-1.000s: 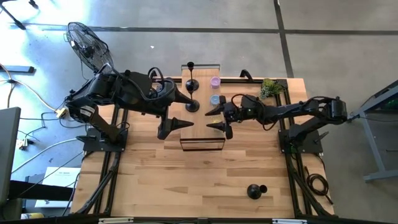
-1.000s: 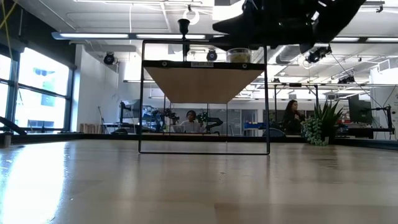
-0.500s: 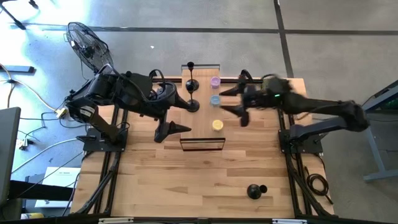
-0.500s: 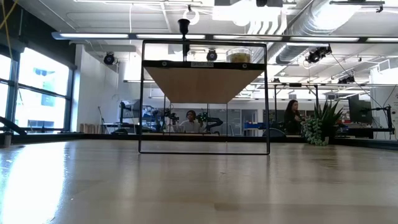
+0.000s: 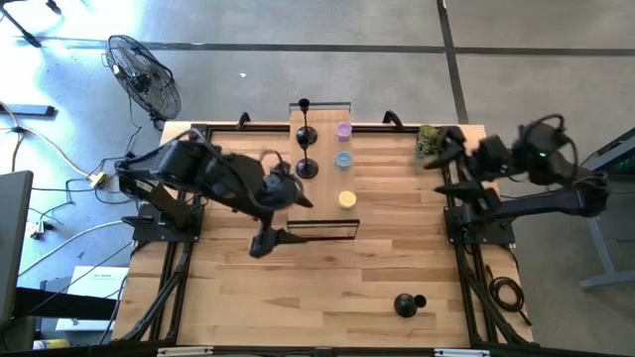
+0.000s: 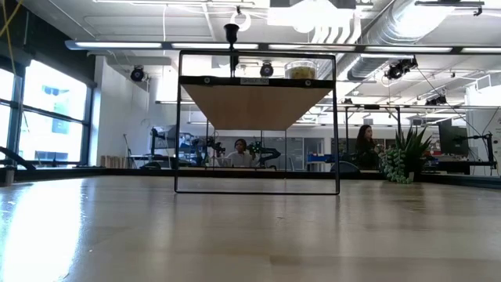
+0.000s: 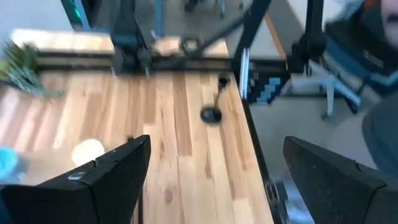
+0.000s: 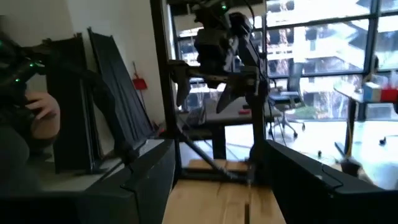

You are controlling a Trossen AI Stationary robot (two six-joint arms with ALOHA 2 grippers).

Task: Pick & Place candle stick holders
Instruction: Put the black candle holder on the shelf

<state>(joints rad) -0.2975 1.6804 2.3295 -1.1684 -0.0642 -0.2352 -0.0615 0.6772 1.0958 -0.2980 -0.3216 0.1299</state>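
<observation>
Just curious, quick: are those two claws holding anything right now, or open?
Left gripper: open, holding nothing, over the table's middle.
Right gripper: open, holding nothing, pulled back at the table's right edge.

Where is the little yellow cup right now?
In the high view, the yellow cup sits on the wooden shelf mid-table, nearest its front edge, below the blue cup and just right of the left pincer.

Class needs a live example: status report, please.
Left gripper open, empty, beside the rack. Right gripper open, at table edge. One candle stick holder lies alone; nothing blocks it.
</observation>
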